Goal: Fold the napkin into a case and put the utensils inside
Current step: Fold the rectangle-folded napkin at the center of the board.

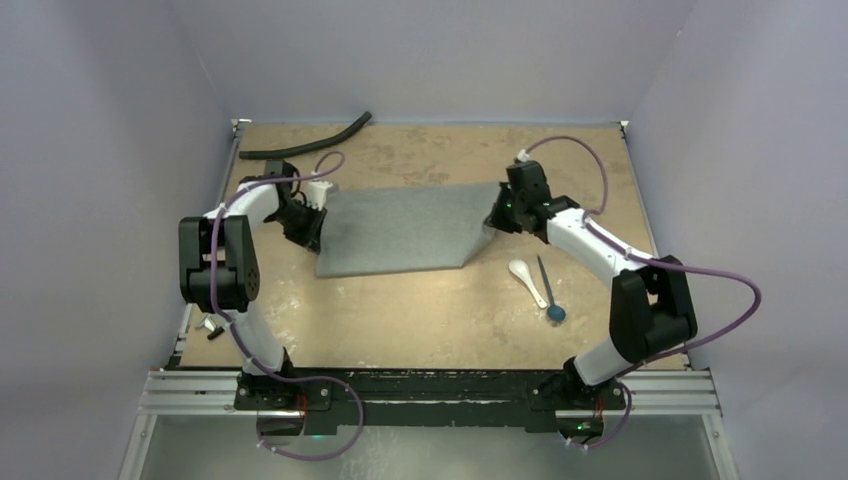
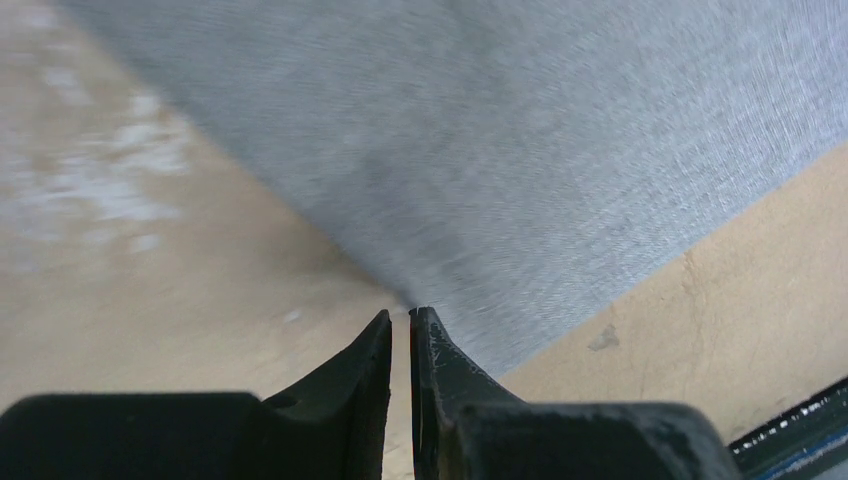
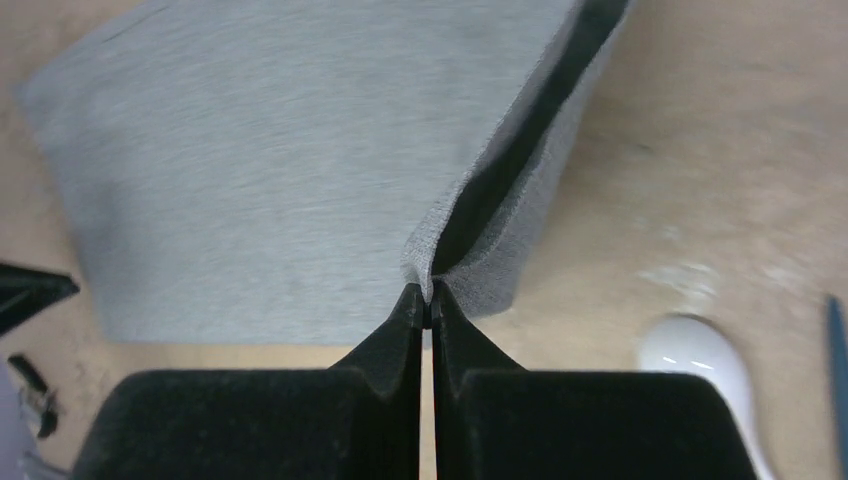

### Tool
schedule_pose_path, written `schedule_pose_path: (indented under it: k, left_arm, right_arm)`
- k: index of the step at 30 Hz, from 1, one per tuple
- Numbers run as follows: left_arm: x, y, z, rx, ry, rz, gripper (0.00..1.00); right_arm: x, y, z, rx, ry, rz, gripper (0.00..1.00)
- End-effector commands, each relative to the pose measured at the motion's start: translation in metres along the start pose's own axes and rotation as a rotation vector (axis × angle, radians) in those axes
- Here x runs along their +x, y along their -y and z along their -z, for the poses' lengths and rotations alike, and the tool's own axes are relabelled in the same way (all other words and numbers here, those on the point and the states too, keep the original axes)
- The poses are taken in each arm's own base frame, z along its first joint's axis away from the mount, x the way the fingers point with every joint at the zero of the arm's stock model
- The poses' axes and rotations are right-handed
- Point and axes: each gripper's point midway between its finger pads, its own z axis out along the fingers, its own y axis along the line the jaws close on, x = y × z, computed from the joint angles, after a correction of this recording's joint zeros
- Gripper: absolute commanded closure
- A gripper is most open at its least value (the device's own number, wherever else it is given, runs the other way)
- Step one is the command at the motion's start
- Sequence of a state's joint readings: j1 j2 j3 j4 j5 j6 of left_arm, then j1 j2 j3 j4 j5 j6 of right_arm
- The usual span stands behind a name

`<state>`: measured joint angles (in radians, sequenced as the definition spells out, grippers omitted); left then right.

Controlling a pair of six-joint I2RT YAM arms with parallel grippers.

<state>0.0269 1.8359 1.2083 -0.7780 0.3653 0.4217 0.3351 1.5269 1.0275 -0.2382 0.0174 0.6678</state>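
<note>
The grey napkin (image 1: 400, 230) lies spread in the middle of the table, its right edge doubled into two layers. My left gripper (image 1: 316, 218) is at the napkin's left end. In the left wrist view its jaws (image 2: 400, 316) are nearly shut with nothing between them, over a corner of the cloth (image 2: 520, 150), which lies flat on the table. My right gripper (image 1: 494, 214) is shut on the napkin's right edge; the fabric (image 3: 260, 170) bunches at the tips (image 3: 427, 292) with a dark gap between the layers. The white spoon (image 1: 527, 280) and the dark stick with a blue end (image 1: 556, 313) lie to the right of the napkin.
A long black curved hose (image 1: 310, 140) lies at the back left. A small tool (image 1: 212, 325) sits at the table's left edge beside the left arm. The spoon's bowl (image 3: 700, 355) lies close in front of my right gripper. Grey walls surround the table.
</note>
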Motion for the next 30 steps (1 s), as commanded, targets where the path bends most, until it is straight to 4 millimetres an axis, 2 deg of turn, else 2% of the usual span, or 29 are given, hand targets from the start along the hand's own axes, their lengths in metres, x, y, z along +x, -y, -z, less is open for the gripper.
schedule_pose_path:
  k: [1,4,10,14,21,30]
  left_arm:
    - [-0.031,-0.027,0.045,-0.068,0.152,0.041,0.88]
    - [-0.021,-0.039,0.042,-0.104,0.149,0.07,0.87]
    - [-0.005,-0.028,0.022,-0.05,0.148,0.132,0.87]
    - [0.001,-0.025,0.014,-0.043,0.151,0.158,0.88]
    - [0.004,-0.028,0.014,-0.058,0.165,0.177,0.88]
    - [0.016,-0.031,0.002,-0.075,0.153,0.255,0.92]
  right_arm:
    - [0.004,-0.059,0.0,-0.077,-0.003,0.132,0.99]
    - [0.02,-0.091,-0.006,-0.119,-0.043,0.205,0.99]
    - [0.061,-0.16,-0.018,-0.246,-0.134,0.364,0.99]
    - [0.082,-0.199,-0.022,-0.304,-0.171,0.441,0.99]
    - [0.105,-0.248,-0.027,-0.42,-0.223,0.487,0.99]
    - [0.13,-0.289,-0.041,-0.513,-0.259,0.519,0.99]
